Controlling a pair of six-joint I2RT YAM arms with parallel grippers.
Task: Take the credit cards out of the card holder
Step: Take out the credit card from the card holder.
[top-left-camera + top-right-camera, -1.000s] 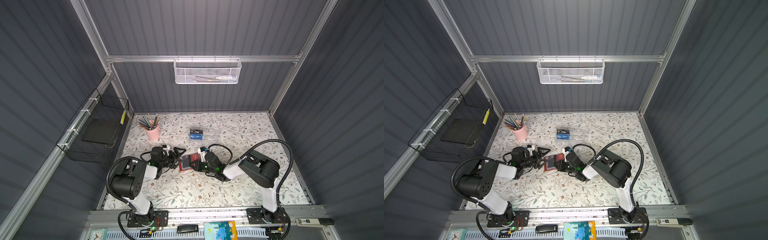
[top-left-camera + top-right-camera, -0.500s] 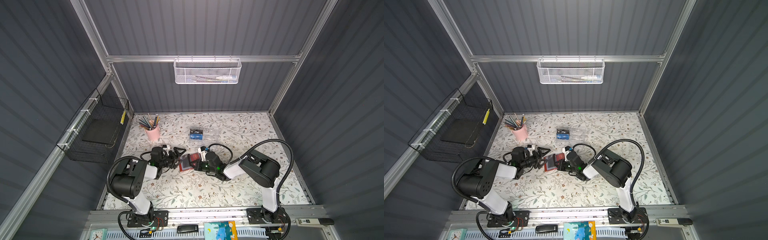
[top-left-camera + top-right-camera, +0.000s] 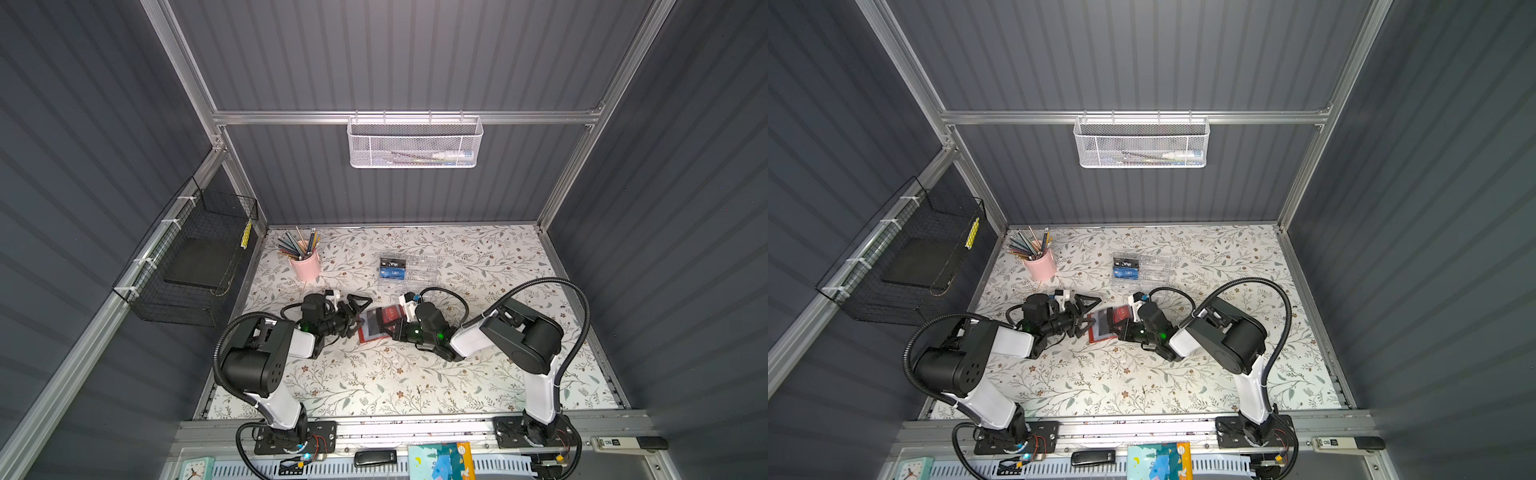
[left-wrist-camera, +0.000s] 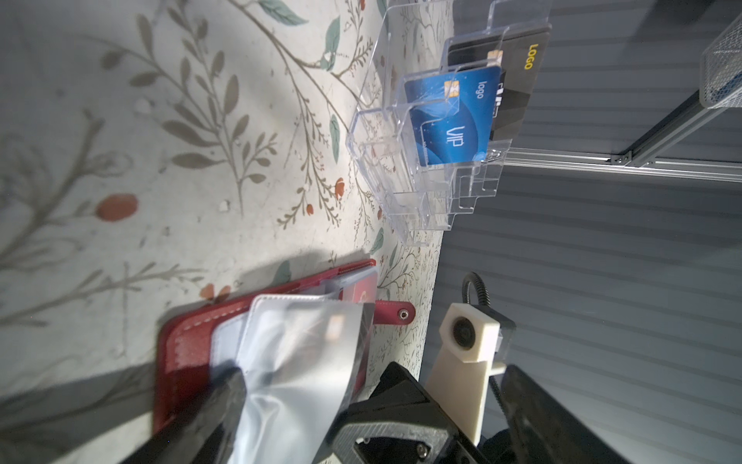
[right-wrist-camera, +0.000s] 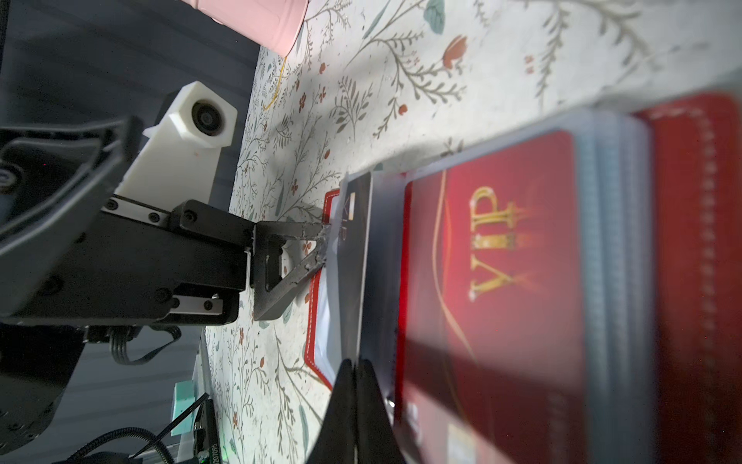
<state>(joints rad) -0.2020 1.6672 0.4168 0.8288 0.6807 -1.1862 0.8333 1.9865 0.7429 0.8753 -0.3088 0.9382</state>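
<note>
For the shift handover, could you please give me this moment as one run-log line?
left gripper: open, touching clear plastic sleeve page | right gripper: shut on dark plastic card | red leather-like card holder: lying open

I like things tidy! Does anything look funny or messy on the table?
Yes: one plastic sleeve page of the red card holder curls up off the others instead of lying flat, touching the open left gripper. It looks bent, not torn. Nothing else seems spilled or knocked over.

leather-like red card holder (image 4: 182, 361), clear glossy plastic sleeves (image 4: 297, 353), glossy red card (image 5: 502, 301), dark plastic card (image 5: 355, 281)
</note>
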